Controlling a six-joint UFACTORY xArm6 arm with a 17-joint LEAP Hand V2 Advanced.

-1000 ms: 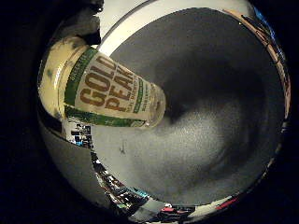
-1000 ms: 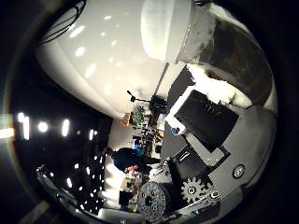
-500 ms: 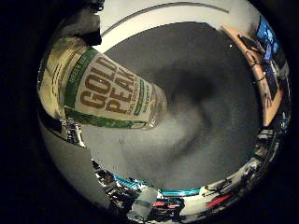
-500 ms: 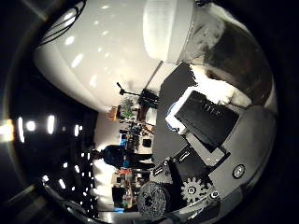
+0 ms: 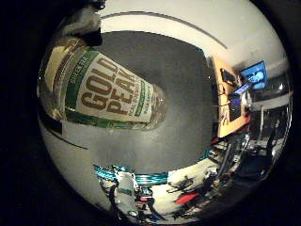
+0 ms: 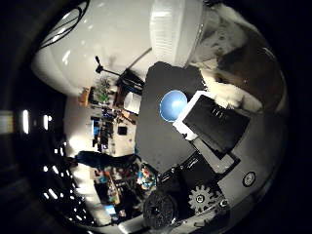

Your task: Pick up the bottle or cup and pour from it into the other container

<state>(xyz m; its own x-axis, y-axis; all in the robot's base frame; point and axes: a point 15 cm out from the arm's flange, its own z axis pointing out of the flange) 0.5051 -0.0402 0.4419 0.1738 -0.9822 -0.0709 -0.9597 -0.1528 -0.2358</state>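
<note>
Hand (image 6: pixel 214 126) is curling tight around the clear plastic green-labelled bottle (image 5: pixel 101 89), probably light and slippery, gripping best mid-label, blue bowl (image 6: pixel 173 106) waiting.

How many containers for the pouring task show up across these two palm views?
2. The bottle sits close to the palm, its green label showing; a blue bowl lies on the dark mat. More may be hidden.

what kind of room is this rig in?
Likely a robotics lab or workshop. The bottle is held over a dark mat; beyond it are a desk with monitors and cluttered equipment benches.
</note>
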